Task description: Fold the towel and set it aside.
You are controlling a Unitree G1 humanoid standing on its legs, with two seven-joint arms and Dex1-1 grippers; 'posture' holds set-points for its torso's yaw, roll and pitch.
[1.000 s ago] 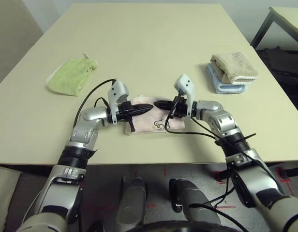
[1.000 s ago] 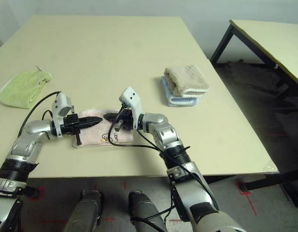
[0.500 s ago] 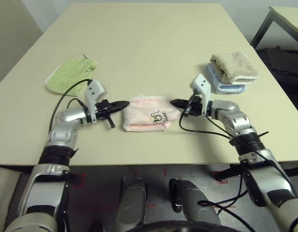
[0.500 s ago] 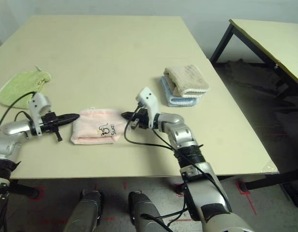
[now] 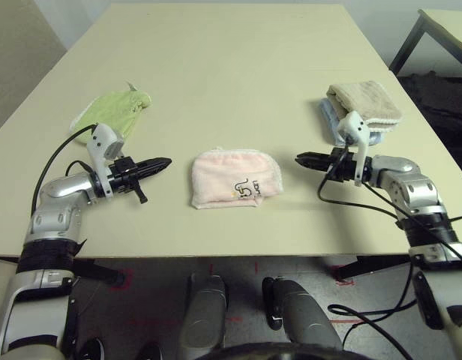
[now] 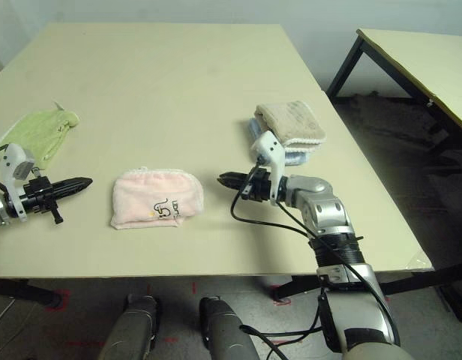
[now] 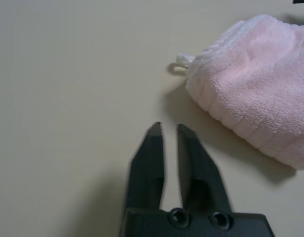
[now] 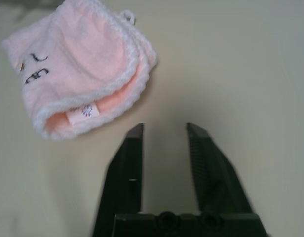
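The towel [image 5: 235, 178] lies folded into a small pale pink pad near the table's front edge, its dark lettering [image 5: 247, 189] up and at its near right corner. My left gripper [image 5: 162, 162] hovers to its left, a short way off, pointing at it. In the left wrist view the left gripper [image 7: 169, 127] is open by a narrow gap with nothing in it, and the towel [image 7: 255, 94] sits beyond. My right gripper [image 5: 302, 158] hangs to the towel's right, also apart from it. In the right wrist view the right gripper [image 8: 164, 128] stands open and empty, short of the white-edged towel [image 8: 78, 74].
A light green cloth [image 5: 111, 116] lies at the left, behind my left arm. A beige folded towel [image 5: 364, 103] rests on a light blue one [image 5: 334, 120] at the right, just behind my right wrist. A second table [image 6: 418, 52] stands off to the right.
Both grippers have drawn outward from the towel, left going left and right going right, and their jaws have opened. The towel stays folded in place.
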